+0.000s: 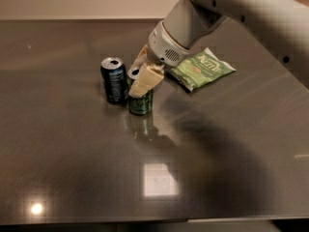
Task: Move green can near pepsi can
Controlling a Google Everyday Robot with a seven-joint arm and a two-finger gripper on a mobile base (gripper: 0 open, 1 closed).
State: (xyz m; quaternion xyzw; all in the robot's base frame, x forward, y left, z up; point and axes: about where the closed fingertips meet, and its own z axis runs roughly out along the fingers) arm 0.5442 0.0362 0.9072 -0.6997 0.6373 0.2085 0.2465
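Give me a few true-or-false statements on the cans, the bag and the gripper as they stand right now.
1. The shiny dark green metal can stands upright beside the dark blue metal pepsi can. True.
2. The gripper hangs over the flat green chip bag. False: it is opening at the green can's top.
3. The blue can lies on its side. False: it stands upright.
4. The chip bag touches neither can. True.
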